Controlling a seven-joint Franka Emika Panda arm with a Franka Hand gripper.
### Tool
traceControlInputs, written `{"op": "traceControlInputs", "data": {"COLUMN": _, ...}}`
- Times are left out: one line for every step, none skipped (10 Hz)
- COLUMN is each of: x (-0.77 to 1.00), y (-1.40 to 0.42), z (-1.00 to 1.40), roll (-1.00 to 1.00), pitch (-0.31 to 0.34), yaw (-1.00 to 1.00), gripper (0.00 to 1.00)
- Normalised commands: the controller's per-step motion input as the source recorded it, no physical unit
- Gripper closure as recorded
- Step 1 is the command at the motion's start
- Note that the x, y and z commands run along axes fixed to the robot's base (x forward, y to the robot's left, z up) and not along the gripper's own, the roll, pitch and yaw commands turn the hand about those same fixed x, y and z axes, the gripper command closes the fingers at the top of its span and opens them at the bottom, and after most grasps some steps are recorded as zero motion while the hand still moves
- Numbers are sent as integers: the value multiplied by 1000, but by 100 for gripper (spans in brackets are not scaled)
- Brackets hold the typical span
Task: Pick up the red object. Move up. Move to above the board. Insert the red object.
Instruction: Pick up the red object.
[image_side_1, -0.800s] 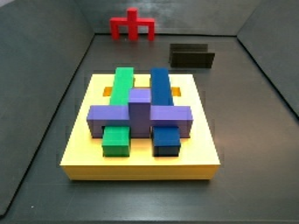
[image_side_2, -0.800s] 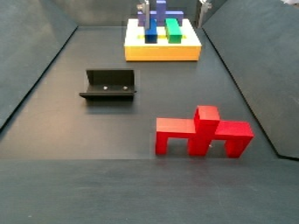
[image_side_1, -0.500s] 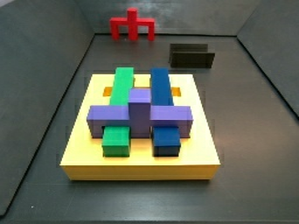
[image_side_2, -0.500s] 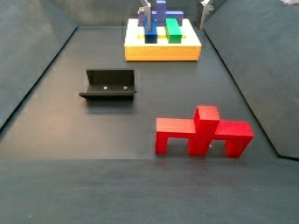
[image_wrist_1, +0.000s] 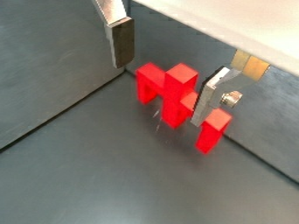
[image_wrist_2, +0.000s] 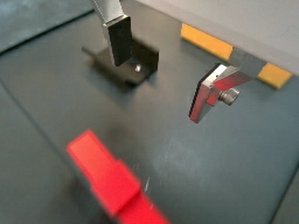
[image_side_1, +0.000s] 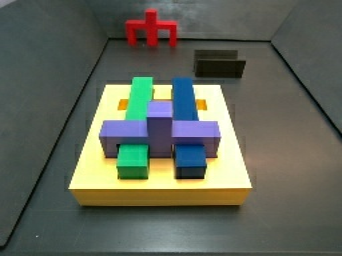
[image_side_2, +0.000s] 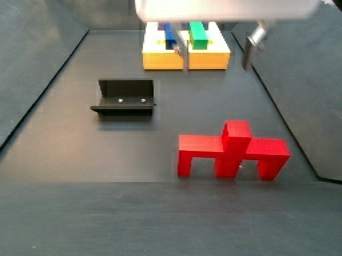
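Side view: red object (image_side_2: 233, 152) stood on the floor, lower right, untouched. Fixture (image_side_2: 127, 97) sat mid-left. Gripper (image_side_2: 211, 45), spread wide and empty, hung at top. Board (image_side_1: 163, 150) held green, blue and purple blocks (image_side_1: 160, 127) in its slots.

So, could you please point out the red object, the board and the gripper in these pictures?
red object (image_side_2: 235, 155): side view, on its central post.
board (image_side_1: 91, 166): side view, on the bare yellow top near its edge.
gripper (image_wrist_1: 166, 63): wrist view, midway between its two open fingertips, above the red object.
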Motion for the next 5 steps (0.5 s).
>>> {"op": "traceControlInputs", "data": {"x": -303, "y": 771, "z": -506, "roll": 0, "pitch": 0, "yaw": -197, "gripper": 0}}
{"op": "traceControlInputs", "data": {"x": -311, "y": 740, "z": -431, "roll": 0, "pitch": 0, "yaw": -220, "gripper": 0}}
{"op": "traceControlInputs", "data": {"x": -217, "y": 746, "z": -294, "roll": -70, "pitch": -10, "yaw": -151, "gripper": 0}}
{"op": "traceControlInputs", "data": {"x": -29, "y": 729, "z": -151, "roll": -127, "pitch": 0, "yaw": -49, "gripper": 0}}
{"op": "traceControlInputs", "data": {"x": 0, "y": 689, "z": -89, "roll": -107, "pitch": 0, "yaw": 0, "gripper": 0}}
